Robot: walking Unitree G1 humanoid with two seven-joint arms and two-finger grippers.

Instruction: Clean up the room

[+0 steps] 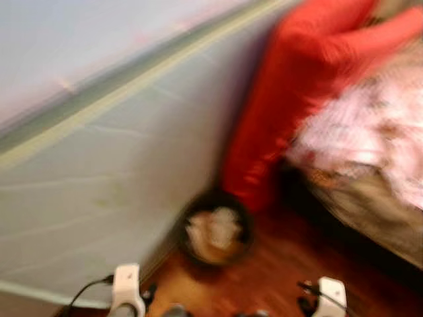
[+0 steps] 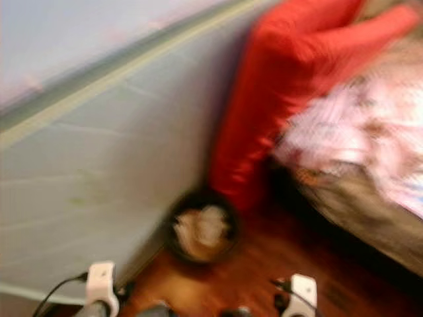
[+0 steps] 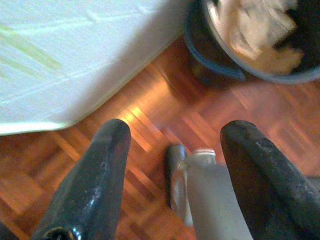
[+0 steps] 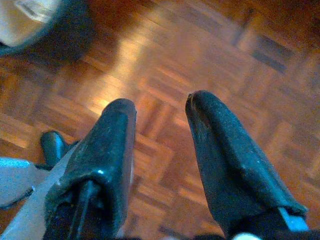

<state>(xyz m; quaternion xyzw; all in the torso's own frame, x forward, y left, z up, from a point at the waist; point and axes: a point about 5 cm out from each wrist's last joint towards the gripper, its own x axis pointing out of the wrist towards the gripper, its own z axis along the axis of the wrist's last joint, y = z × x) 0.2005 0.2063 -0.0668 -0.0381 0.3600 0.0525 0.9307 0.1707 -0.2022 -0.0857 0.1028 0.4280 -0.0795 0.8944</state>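
Fingers of both grippers stand apart with nothing between them: the left gripper (image 3: 172,150) and the right gripper (image 4: 160,115) hang low over the parquet floor (image 4: 210,60), empty. Just ahead of them, a little left of centre, a dark round bin (image 1: 215,228) sits on the floor against the pale mattress (image 1: 99,172) leaning on the left. Crumpled light paper or cloth fills it; blur hides which. Farther off, a red padded armchair or sofa stands beside the bin, by the bed (image 1: 370,145) on the right. The cloth looks soft and light, so it should drape and slip; a pinch on a bunched fold near its lower end would likely hold best. The bin looks stiff and light, best taken by its rim.
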